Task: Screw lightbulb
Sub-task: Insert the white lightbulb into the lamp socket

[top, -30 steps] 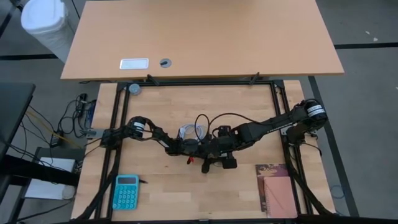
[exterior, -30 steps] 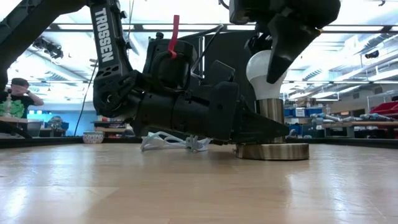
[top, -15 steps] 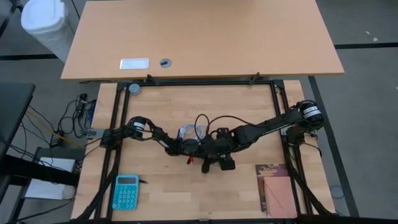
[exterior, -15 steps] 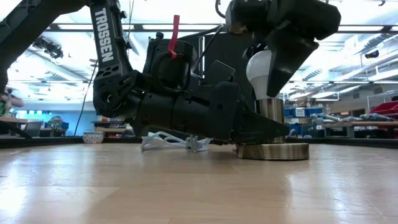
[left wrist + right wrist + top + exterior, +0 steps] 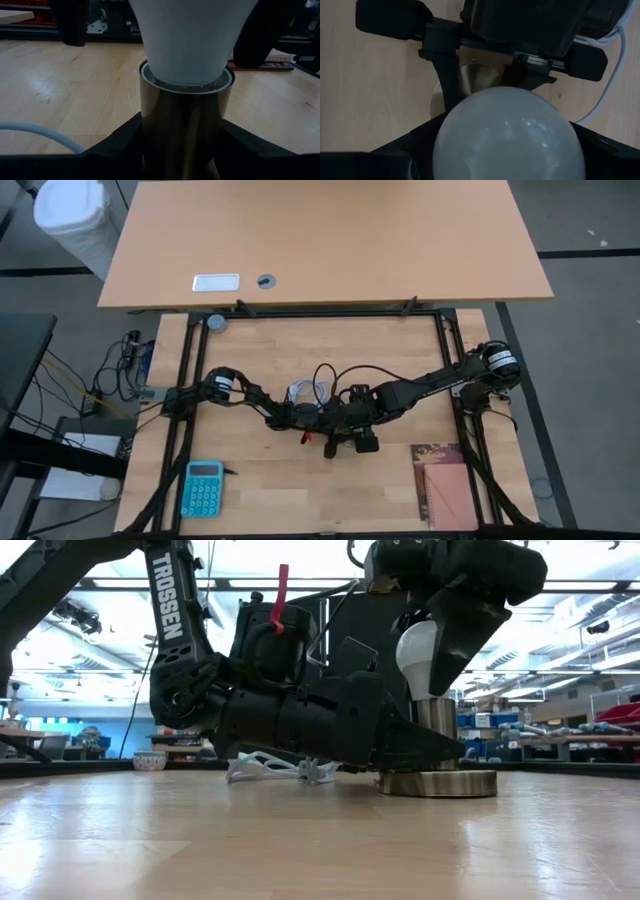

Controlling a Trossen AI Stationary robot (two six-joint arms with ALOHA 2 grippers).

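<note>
Fingers of the right gripper point(image 5: 432, 645) now flank the globe of the lightbulb point(image 5: 418, 650) from above, dark pads against its sides; a second ago they stood wider and farther up the globe, and the right arm's wrist has since come down a little over the bulb. Whether they press firmly enough to hold it cannot be told. The left gripper point(image 5: 425, 745), unchanged over that second, lies low along the table point(image 5: 300, 840), its fingers point(image 5: 125, 145) clamped on the brass-coloured socket point(image 5: 185, 115). The lightbulb stands upright in the socket, its narrow neck sunk inside the socket's rim, above the round silvery base disc point(image 5: 437, 783) on the table. From overhead, both arms meet at the socket near the table's middle point(image 5: 340, 420). A coiled white cable point(image 5: 275, 768) lies just behind the socket; a blue calculator point(image 5: 203, 488) and a pink notebook point(image 5: 445, 485) lie well apart from it.
</note>
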